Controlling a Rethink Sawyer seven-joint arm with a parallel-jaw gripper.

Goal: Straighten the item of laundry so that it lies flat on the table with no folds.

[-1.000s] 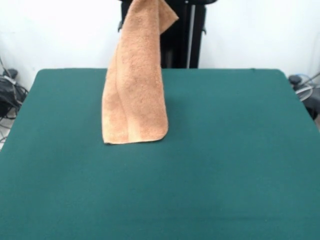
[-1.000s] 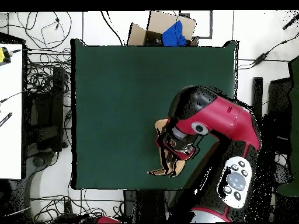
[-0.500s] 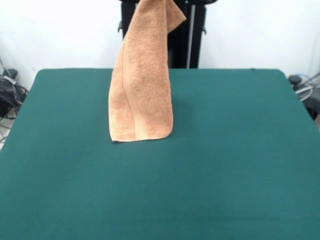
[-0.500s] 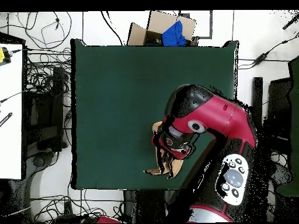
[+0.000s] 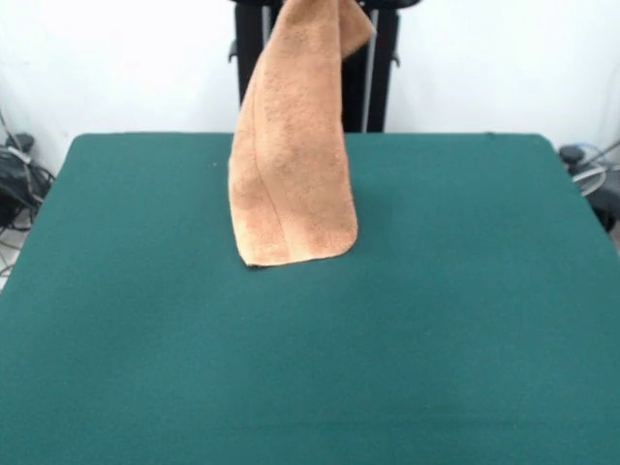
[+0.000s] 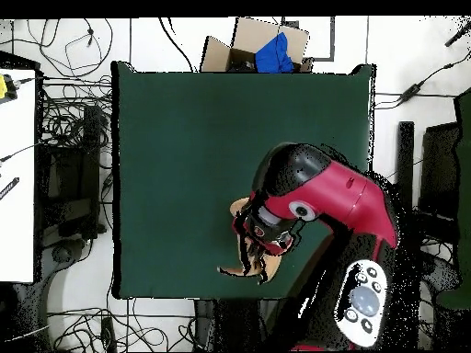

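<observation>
Front view: orange-tan towel (image 5: pixel 294 165) hanging lengthwise from above the top edge, upper end out of frame at 12 o'clock, lower hem curved and reaching down over the far half of the green table (image 5: pixel 310 368), a little toward 9 o'clock of the table's middle line. Doubled along its length, with one long vertical fold line running down the 9 o'clock side of the cloth. Lower edge close to the felt; cannot tell whether touching or just above it. A loose corner flaring out toward 1 o'clock near the top edge. Black upright posts behind the cloth against a white wall. Cables at the 9 o'clock and 3 o'clock edges of the picture, beside the table.

Overhead view: red and black arm (image 6: pixel 340 198) reaching from 5 o'clock over the table's (image 6: pixel 184 138) 6 o'clock half, its round head covering most of the cloth. Only small tan patches of the towel (image 6: pixel 241 204) peeking out at the head's 9 o'clock and 7 o'clock sides. Gripper (image 6: pixel 258 241) under the head, mostly hidden; pincer state not possible to tell from either view. Rest of the felt bare. Cardboard box with a blue item (image 6: pixel 274 53) off the table at 12 o'clock, tangled cables on the floor at 9 o'clock, a white surface at the far 9 o'clock edge.
</observation>
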